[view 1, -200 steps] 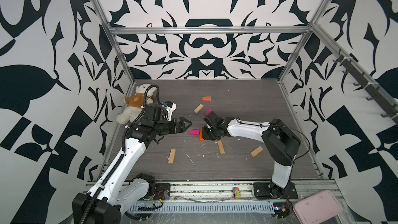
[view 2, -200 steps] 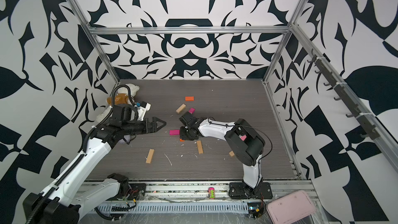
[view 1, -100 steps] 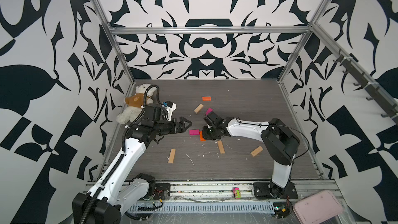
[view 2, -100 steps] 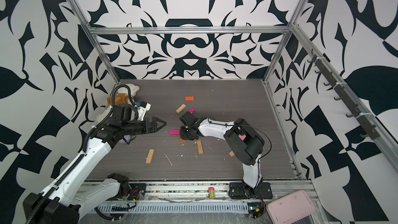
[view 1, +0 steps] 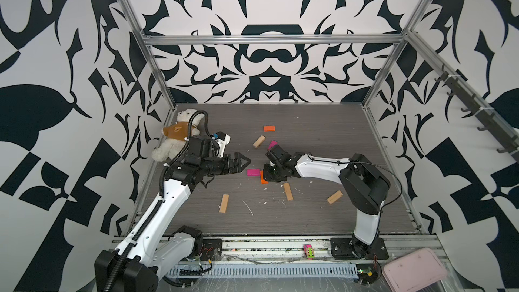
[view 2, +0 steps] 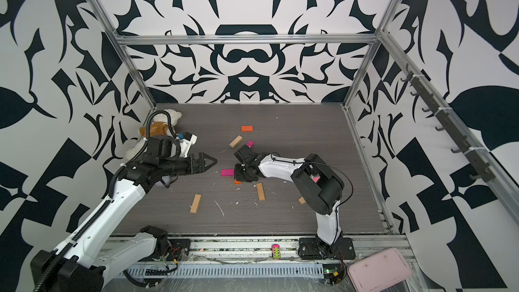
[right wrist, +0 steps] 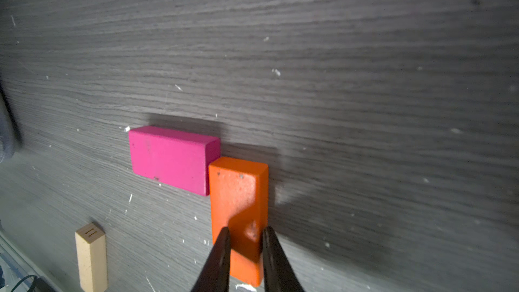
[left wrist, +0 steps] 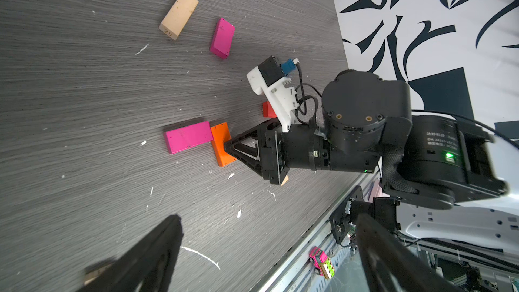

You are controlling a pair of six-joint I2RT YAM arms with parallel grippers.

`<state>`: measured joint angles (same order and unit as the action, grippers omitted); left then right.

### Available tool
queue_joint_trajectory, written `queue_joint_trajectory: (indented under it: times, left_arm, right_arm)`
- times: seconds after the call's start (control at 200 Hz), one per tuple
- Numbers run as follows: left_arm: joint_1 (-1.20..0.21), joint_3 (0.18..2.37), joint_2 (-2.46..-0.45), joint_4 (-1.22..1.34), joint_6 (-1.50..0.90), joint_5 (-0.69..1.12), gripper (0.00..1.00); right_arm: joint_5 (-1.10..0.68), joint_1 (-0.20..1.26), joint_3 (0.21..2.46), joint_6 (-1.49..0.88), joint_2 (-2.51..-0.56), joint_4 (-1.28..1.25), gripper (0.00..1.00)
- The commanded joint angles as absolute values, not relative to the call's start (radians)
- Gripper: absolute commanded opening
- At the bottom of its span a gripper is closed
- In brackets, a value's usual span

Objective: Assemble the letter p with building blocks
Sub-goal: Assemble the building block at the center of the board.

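Observation:
An orange block (right wrist: 237, 192) lies flat mid-table, one end against the end of a magenta block (right wrist: 171, 158), forming an L. My right gripper (right wrist: 246, 233) is nearly closed at the orange block, not gripping it; it also shows in a top view (view 1: 266, 176). My left gripper (left wrist: 268, 216) hangs open and empty just left of the magenta block (view 1: 252, 172). Loose blocks lie around: orange (view 1: 269, 128), tan (view 1: 259, 141), magenta (view 1: 271, 145), and tan (view 1: 288, 191), (view 1: 334, 197), (view 1: 223, 203). A red block (left wrist: 268, 110) is half hidden behind the right wrist.
A teddy bear (view 1: 175, 139) lies in the far left corner behind my left arm. A pink-and-green toy car (view 1: 308, 250) sits on the front rail, and a pale pink tray (view 1: 414, 269) lies at the front right, off the table. Patterned walls close three sides.

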<state>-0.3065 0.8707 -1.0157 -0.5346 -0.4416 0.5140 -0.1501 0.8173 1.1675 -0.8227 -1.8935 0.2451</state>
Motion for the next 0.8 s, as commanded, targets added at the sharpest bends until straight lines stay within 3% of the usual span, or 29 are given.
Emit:
queue_joint_trajectory:
  times: [0.0, 0.5, 0.795]
  left_arm:
    - [-0.303, 0.854, -1.014, -0.526, -0.442, 0.531, 0.99]
    - [-0.301, 0.850, -1.010, -0.526, -0.444, 0.537, 0.99]
    - [-0.302, 0.852, -1.017, -0.524, -0.445, 0.545, 0.99]
  right_arm:
    - [-0.147, 0.811, 1.173, -0.833, -1.917, 0.255, 0.23]
    - [-0.167, 0.802, 1.131, -0.779, -1.701, 0.205, 0.24]
    - [-0.134, 0.861, 1.002, -0.833, -1.658, 0.206, 0.02]
